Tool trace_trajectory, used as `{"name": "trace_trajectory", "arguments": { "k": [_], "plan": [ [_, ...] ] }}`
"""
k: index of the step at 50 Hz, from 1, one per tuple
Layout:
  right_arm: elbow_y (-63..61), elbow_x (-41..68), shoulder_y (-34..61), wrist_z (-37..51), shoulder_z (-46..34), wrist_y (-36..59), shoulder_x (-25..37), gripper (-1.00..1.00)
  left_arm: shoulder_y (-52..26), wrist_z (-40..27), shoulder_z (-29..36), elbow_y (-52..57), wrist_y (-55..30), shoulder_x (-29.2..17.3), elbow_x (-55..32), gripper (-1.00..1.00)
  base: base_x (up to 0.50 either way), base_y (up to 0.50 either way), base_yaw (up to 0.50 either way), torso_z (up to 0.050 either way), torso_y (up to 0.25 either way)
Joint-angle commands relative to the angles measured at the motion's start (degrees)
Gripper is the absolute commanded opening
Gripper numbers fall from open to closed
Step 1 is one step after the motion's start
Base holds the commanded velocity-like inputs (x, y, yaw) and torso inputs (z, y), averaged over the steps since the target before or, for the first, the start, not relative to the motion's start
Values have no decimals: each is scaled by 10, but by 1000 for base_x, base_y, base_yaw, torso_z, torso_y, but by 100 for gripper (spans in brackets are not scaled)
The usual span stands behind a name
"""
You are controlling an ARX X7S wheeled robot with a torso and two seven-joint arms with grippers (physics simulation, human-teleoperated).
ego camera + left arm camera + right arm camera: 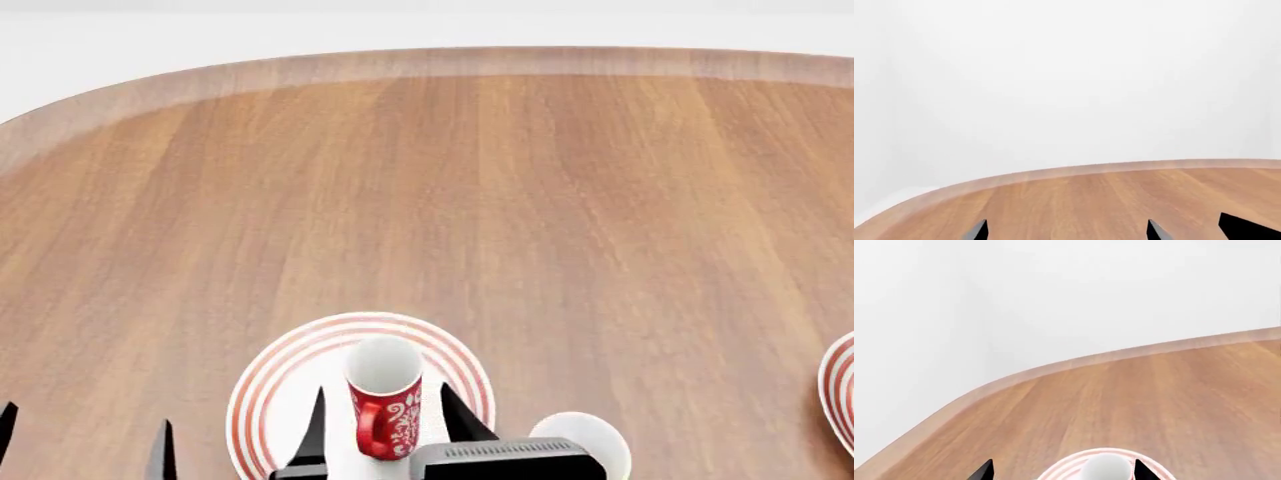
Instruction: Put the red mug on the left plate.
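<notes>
a: where is the red mug right now?

b: it stands upright over the left plate, between the two fingers of my right gripper. the right wrist view shows its white rim between the same two dark fingertips, with the red rings of the plate just under it.

a: are you clamped on it or not?

b: i cannot tell for sure. in the head view the fingers sit a little off each side of the mug, with plate showing between, so they look apart rather than pressing, but the contact itself is hidden low down by the gripper body.

a: and the left gripper?

b: its fingertips sit apart at the bottom edge of the head view, over bare tabletop, holding nothing and well clear of the plate.

a: so what does this step ask of you?

b: i judge the placing is nearly done. if the base is not yet resting flat on the plate, i would lower straight down, no tilt. then spread the fingers evenly so neither one drags the mug sideways.

a: anything to watch?

b: the handle faces toward me, so i should pull away without snagging it. the white mug stands just beside the plate near my right wrist, and i would not swing that way. the other plate is far off to the right.
</notes>
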Motion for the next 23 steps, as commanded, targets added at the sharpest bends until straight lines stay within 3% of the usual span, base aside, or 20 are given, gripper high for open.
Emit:
{"name": "trace_trajectory", "arguments": {
  "k": [1,23],
  "plan": [
    [-53,-22,-20,19,-2,-11,22,100,10,-9,6,49,-14,-10,12,100,0,0,0,0,0],
    [-113,-72,-38,46,-14,-11,44,100,21,-20,6,97,-22,-23,20,100,0,0,0,0,0]
  ]
}}
